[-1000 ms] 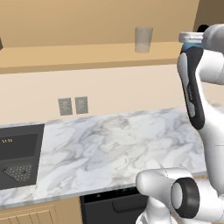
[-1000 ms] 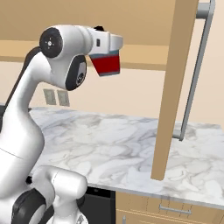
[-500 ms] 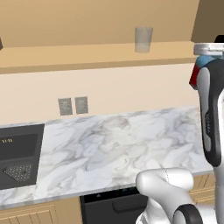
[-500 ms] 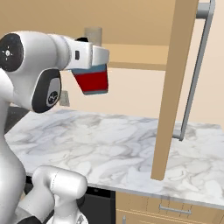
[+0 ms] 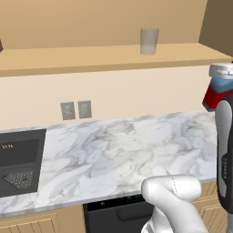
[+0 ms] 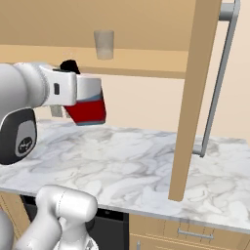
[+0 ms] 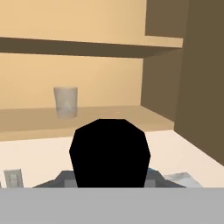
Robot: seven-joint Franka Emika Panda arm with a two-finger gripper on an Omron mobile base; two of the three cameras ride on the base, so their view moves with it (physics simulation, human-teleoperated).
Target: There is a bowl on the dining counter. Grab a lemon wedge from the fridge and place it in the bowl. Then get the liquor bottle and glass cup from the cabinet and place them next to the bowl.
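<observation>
On cabinet (image 5: 109, 57) shelf: glass cup (image 5: 149, 41), clear, greyish, upright.

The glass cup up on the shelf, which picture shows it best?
The hand view: the glass cup stands whole and upright on the cabinet shelf, seen level. Both base views show it smaller, from slightly above, set back from the shelf's edge.
</observation>
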